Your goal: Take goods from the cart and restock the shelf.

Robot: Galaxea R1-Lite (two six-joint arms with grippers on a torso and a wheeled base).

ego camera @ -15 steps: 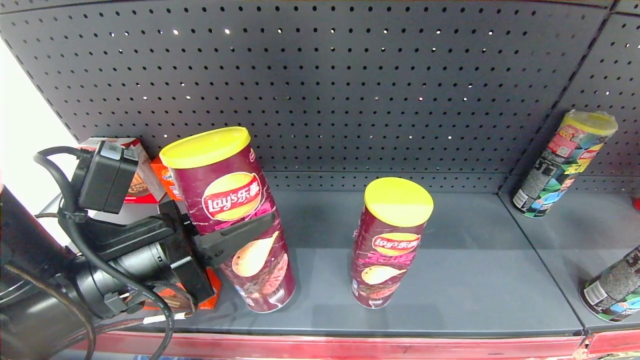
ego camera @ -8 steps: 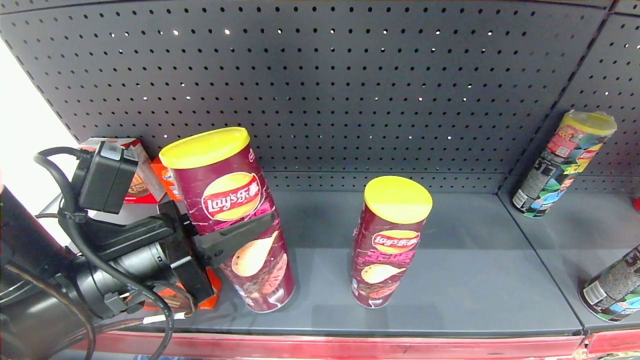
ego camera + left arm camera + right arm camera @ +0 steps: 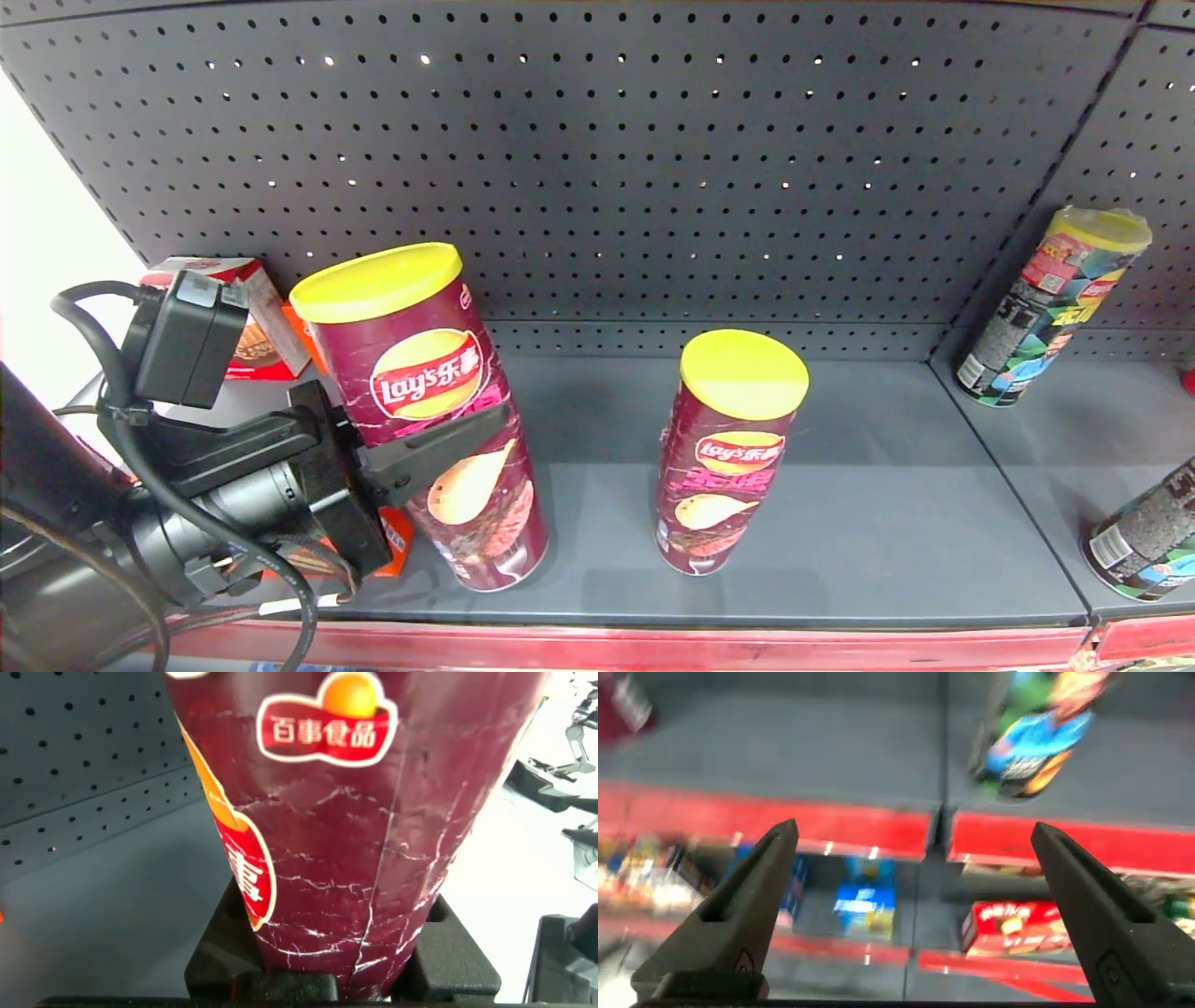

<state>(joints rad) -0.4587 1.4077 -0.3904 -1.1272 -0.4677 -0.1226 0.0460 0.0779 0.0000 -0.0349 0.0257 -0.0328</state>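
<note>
The left tool [image 3: 457,425] is clamped around the middle of a maroon can [image 3: 425,411] with a yellow lid. One dark finger [image 3: 439,443] crosses the can's front and the other is hidden behind it. The can is held at the left end of the shelf [image 3: 887,523], leaning slightly with its lid toward the left. Its base is up off the board near the front edge. In the left wrist view the maroon can [image 3: 355,859] rises straight out of the tool's jaws, with the grey shelf board beside it. A second maroon can [image 3: 724,457] with the same yellow lid stands on the shelf to the right, apart from the held one and free of any grip. Behind the left arm, against the pegboard back [image 3: 653,187], lie a red-and-white box [image 3: 257,317] and an orange pack [image 3: 303,336]. In the next bay to the right stands a dark patterned can [image 3: 1050,308], and another patterned can [image 3: 1144,541] is cut off by the frame's edge. The right tool [image 3: 915,924] hangs with its fingers spread wide and nothing between them, in front of the shelf's red front strip [image 3: 785,821]. A blurred colourful package [image 3: 1032,728] lies on the board beyond it.
</note>
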